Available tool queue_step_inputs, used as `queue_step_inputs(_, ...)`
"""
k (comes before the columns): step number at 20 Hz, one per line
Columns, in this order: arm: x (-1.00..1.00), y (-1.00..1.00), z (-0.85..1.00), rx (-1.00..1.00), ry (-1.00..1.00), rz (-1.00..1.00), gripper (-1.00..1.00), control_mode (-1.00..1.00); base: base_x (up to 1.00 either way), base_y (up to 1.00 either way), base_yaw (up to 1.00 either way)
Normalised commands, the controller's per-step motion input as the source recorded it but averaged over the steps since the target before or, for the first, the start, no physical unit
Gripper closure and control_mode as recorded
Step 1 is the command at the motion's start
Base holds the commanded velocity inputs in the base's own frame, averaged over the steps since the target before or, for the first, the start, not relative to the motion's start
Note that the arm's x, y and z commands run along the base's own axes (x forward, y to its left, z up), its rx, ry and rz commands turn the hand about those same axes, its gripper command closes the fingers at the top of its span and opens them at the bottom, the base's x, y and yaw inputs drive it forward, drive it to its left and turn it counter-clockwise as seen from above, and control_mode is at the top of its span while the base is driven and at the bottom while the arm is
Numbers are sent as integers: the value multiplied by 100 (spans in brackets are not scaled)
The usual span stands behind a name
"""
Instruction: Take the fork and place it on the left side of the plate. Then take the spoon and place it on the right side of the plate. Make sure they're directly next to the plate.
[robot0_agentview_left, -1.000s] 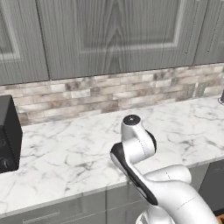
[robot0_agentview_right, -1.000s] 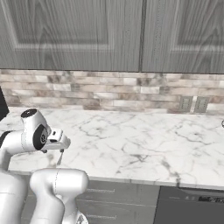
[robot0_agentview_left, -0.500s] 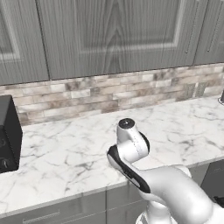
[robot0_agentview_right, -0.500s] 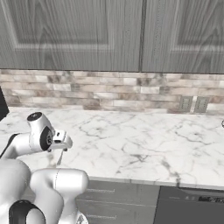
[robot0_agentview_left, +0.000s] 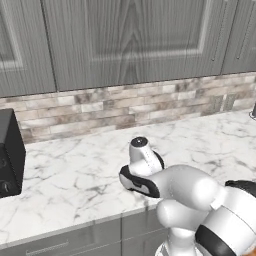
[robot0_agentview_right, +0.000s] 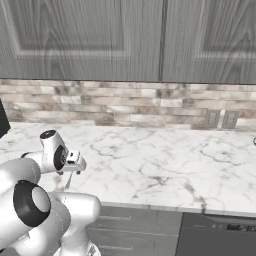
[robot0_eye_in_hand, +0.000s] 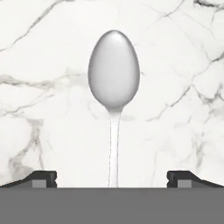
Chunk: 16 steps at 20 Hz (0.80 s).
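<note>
Nearest the hand camera, the two dark fingertips (robot0_eye_in_hand: 43, 178) stand at the bottom corners of the hand view, far apart — the jaws are spread wide and have hold of nothing. Between them runs the thin straight handle of the spoon (robot0_eye_in_hand: 113, 83), which lies flat on the white marble bench (robot0_eye_in_hand: 48, 109). The handle points back toward the hand and the oval bowl lies farther out, about centred between the tips. Neither tip touches the spoon; whether they are above the bench or resting on it cannot be told from this view.

In the right base view the gripper (robot0_agentview_right: 68, 178) hangs from the white arm near the front edge of the bench (robot0_agentview_right: 165, 165), pointing down at the stone. In the left base view the arm's white and dark wrist (robot0_agentview_left: 142, 167) sits over the front part of the bench (robot0_agentview_left: 70, 175) and covers whatever lies under the hand.

Farther back and to the left in that view, a black appliance (robot0_agentview_left: 10, 152) stands on the bench against the wall. Behind the bench runs a backsplash of pale brick-like tiles (robot0_agentview_right: 125, 107) with two wall outlets (robot0_agentview_right: 220, 119) set in it — above that hang grey wood-grain cabinet doors (robot0_agentview_left: 130, 40).
</note>
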Motion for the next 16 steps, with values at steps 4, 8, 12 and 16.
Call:
queue_step_inputs(4,19,0,-31,0,0,0,-100,-100,0,0,0)
queue_step_inputs(8,17,0,-33,0,0,0,-100,-100,0,0,0)
queue_step_inputs(12,5,0,-43,0,0,0,100,-100,0,0,0)
queue_step_inputs(16,-2,0,-35,0,-7,0,100,-100,0,0,0)
